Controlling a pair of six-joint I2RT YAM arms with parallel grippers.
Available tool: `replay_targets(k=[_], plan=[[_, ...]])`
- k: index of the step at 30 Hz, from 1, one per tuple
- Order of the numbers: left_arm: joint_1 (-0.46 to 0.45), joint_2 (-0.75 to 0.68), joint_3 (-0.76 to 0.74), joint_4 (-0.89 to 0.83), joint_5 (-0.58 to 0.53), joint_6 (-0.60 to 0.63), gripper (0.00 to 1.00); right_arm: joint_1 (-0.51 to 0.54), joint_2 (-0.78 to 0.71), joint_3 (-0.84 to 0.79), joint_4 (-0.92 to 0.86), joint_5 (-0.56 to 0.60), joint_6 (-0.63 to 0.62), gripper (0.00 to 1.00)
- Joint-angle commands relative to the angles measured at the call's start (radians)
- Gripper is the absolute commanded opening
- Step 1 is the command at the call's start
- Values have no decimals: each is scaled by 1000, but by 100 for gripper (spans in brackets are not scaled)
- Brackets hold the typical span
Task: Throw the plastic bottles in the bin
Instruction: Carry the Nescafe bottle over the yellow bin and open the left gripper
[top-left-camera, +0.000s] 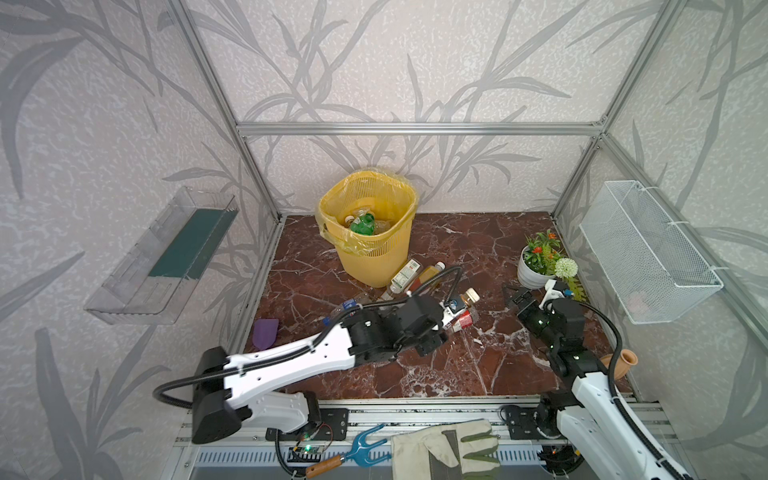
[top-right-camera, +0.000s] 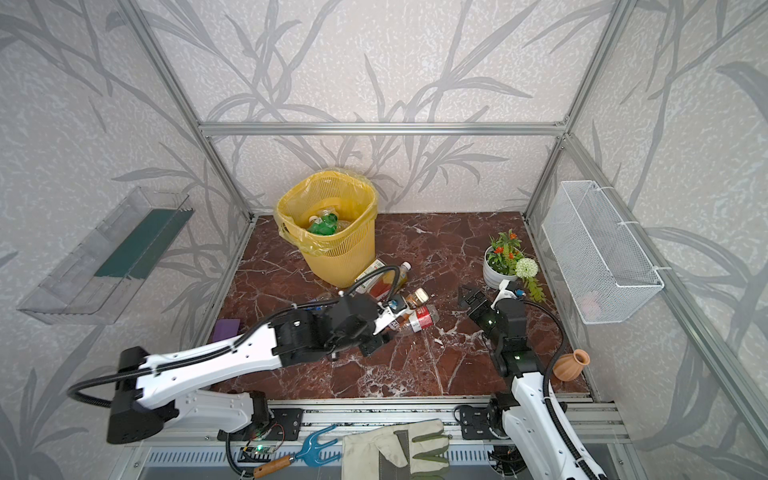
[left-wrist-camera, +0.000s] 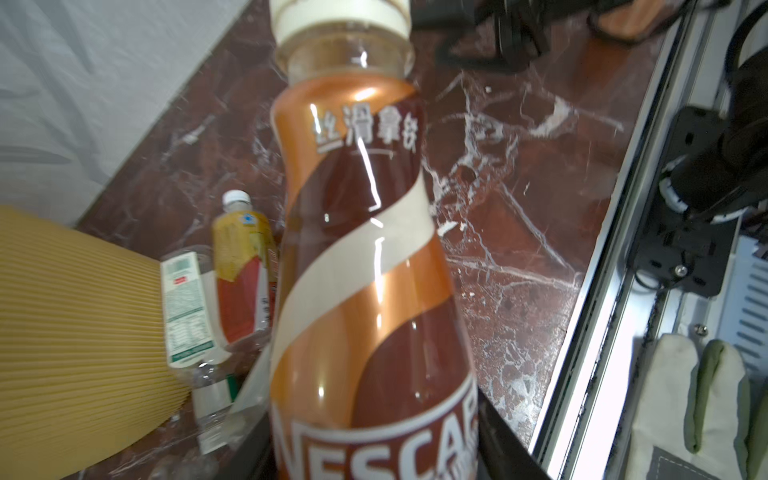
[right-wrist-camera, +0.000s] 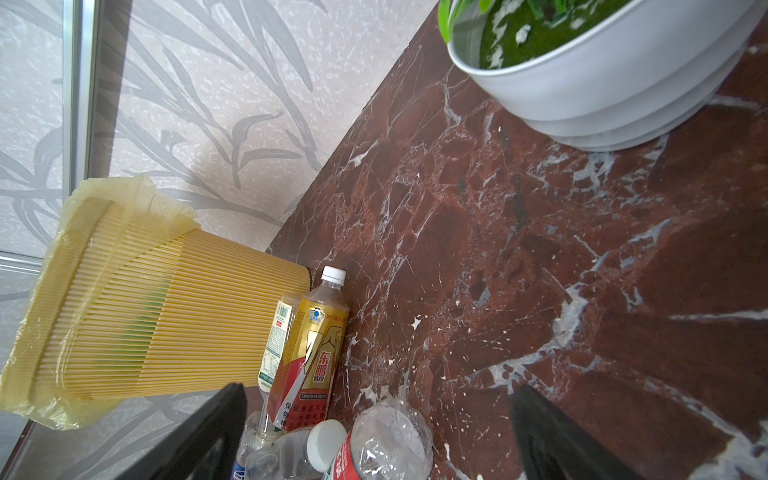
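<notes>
Left wrist view: brown-label bottle (left-wrist-camera: 365, 270) pinched in left pincer (left-wrist-camera: 374, 449), cap pointing away; right pincer (right-wrist-camera: 380, 390) spread.

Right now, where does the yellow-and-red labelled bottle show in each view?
In both top views: the yellow-and-red bottle lies just right of the bin's base.
Left wrist: it lies beyond the held coffee bottle, next to the white-labelled bottle.
Right wrist: it lies near the bin's base, beside the white-labelled bottle.
Shared landmark: the bin.
</notes>
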Motion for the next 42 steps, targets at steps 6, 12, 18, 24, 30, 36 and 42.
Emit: replay_targets(k=[6, 12, 18, 24, 30, 36, 42], plan=[[-16, -297, -62, 209, -333, 168, 52, -4, 18, -12, 59, -24, 25, 99], [-10, -359, -63, 343, -463, 318, 54, -4, 28, -4, 51, -27, 24, 99], [287, -310, -16, 386, -250, 201, 59, -4, 19, -3, 45, -30, 28, 99], [693, 60, 386, 93, 149, -41, 66, -4, -11, 13, 25, -54, 22, 99], [695, 70, 357, 99, 108, -82, 99, -6, -65, 8, -33, -42, -2, 99], [694, -11, 367, 56, 101, -44, 99, -6, -53, 7, -26, -50, 1, 99], [688, -144, 248, 158, 196, -80, 99, -5, -29, 13, -4, -54, 11, 99]])
